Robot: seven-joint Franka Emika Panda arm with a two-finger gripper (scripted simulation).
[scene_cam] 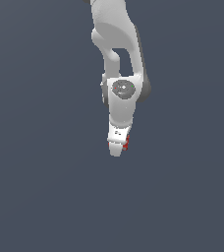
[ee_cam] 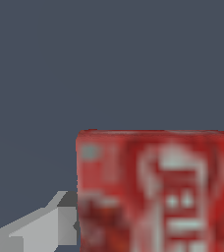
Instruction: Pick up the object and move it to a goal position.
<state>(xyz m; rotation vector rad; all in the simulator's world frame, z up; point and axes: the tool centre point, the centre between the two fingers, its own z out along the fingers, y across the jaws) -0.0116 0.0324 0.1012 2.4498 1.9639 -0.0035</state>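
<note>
Red block betw. gripper fingers, mostly hidden in ext. view

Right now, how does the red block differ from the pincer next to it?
Colour: the red block is red with white label-like markings; the pincer is plain white.
Size: in the exterior view the block shows only as a red sliver at the pincer's tip, far smaller than the pincer.
Shape: the block is boxy and flat-faced; the pincer tapers down to a narrow tip.
Shared: both sit at the arm's lower end, one finger right beside the block.
</note>
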